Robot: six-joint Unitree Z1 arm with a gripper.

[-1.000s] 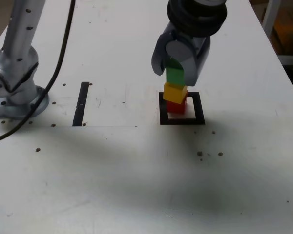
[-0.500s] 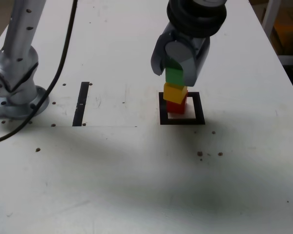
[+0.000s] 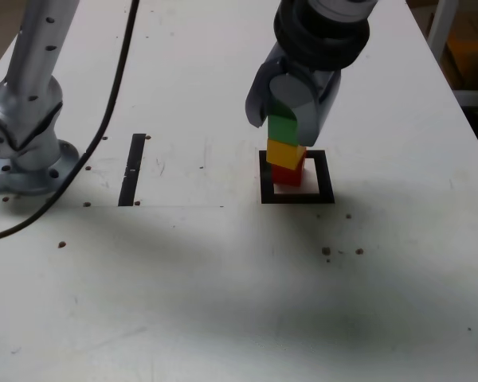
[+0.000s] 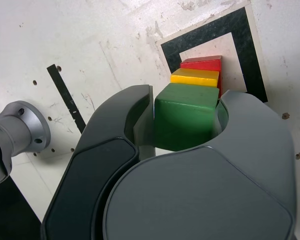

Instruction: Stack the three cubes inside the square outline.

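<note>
The three cubes are standing at the square outline [image 3: 325, 177] in the exterior view: red [image 3: 287, 176] lowest, yellow [image 3: 285, 153] above, green [image 3: 283, 129] topmost. Your tool [image 3: 292, 131] is pinching the green cube; you are likely making the final placement, needing careful alignment before releasing. No writing is showing legibly.

Bare tabletop [image 3: 223, 294] lies open between the black strip [image 3: 132, 169] and the square outline [image 3: 328, 177] and toward the exterior view's bottom, while the red [image 3: 287, 176], yellow [image 3: 286, 154] and green [image 3: 283, 129] cubes block the outline's left part, a dark cable [image 3: 103, 123] hanging across the exterior view's left.
</note>
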